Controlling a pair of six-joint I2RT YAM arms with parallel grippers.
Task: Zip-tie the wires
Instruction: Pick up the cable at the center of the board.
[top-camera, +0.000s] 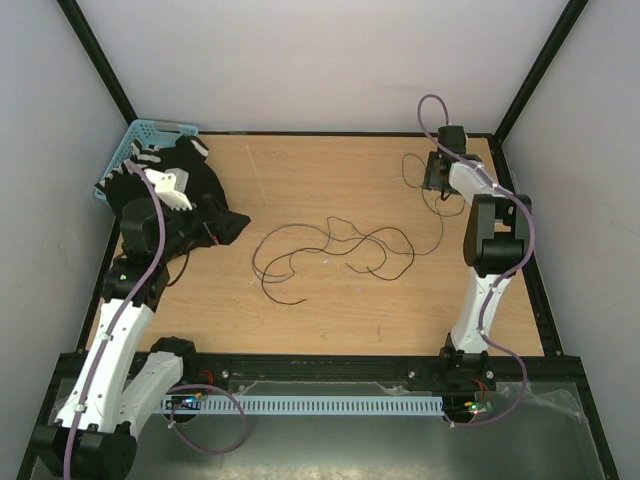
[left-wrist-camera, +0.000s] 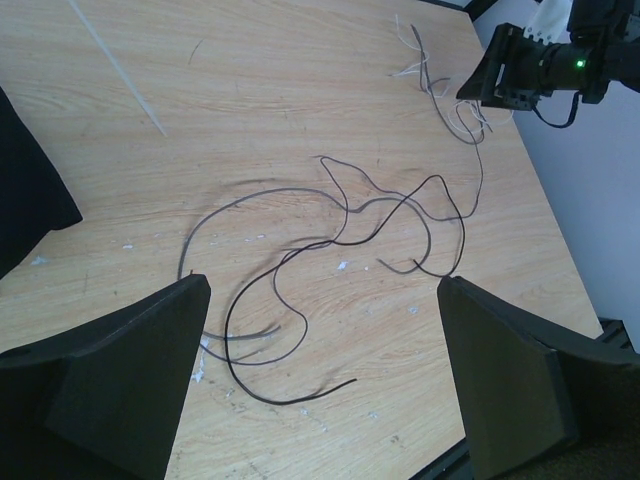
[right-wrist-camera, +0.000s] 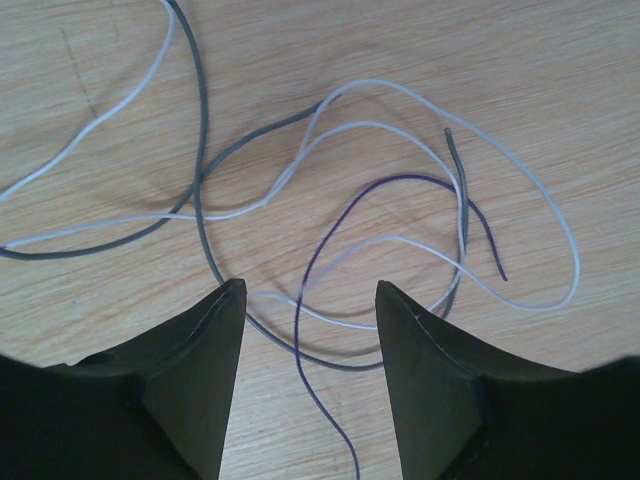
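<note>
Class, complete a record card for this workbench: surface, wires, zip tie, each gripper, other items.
Surface: light wooden table
Centre wires: loose tangle of thin dark wires, lying flat, untied
Far-right wires: thin white, grey and purple wires beneath the right gripper
Zip tie: thin straight white plastic strip, lying apart from both wire groups
Left gripper: open, empty, at the far left
Right gripper: open, gripping nothing
Other items: black cloth and blue plastic basket, far-left corner

Thin dark wires (top-camera: 335, 250) loosely tangled mid-table; white zip tie (left-wrist-camera: 118, 68) flat beyond
</note>
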